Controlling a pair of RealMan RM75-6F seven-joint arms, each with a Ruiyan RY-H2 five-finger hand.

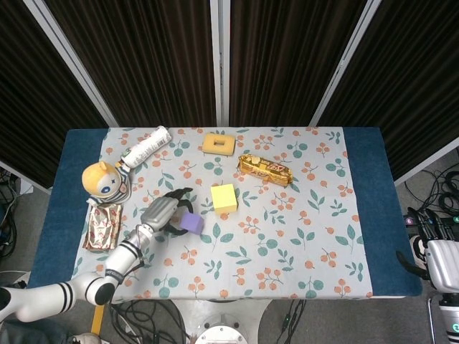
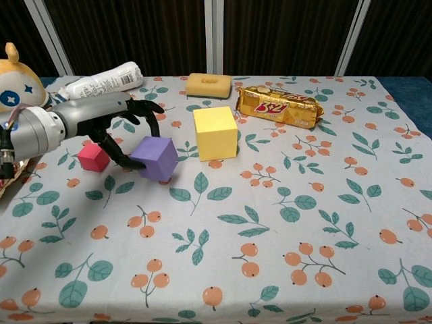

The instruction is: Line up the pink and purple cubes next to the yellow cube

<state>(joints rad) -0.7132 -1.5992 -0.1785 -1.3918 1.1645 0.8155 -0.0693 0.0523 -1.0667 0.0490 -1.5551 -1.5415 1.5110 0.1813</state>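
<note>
My left hand (image 2: 108, 118) grips the purple cube (image 2: 155, 157) between thumb and fingers and holds it tilted, just off the cloth. In the head view the purple cube (image 1: 191, 223) shows at the right of that left hand (image 1: 161, 213). The yellow cube (image 2: 214, 132) stands a short way right of it, and also shows as the yellow cube (image 1: 224, 198) in the head view. The pink cube (image 2: 92, 156) lies on the cloth left of the purple one, under my forearm; in the head view the hand hides it. My right hand (image 1: 439, 264) hangs beside the table's right edge, its fingers unclear.
A white bottle (image 2: 101, 82) and a doll (image 1: 104, 179) lie at the back left, with a snack wrapper (image 1: 102, 226) below the doll. A yellow sponge (image 2: 208, 84) and a gold biscuit pack (image 2: 280, 105) sit behind the yellow cube.
</note>
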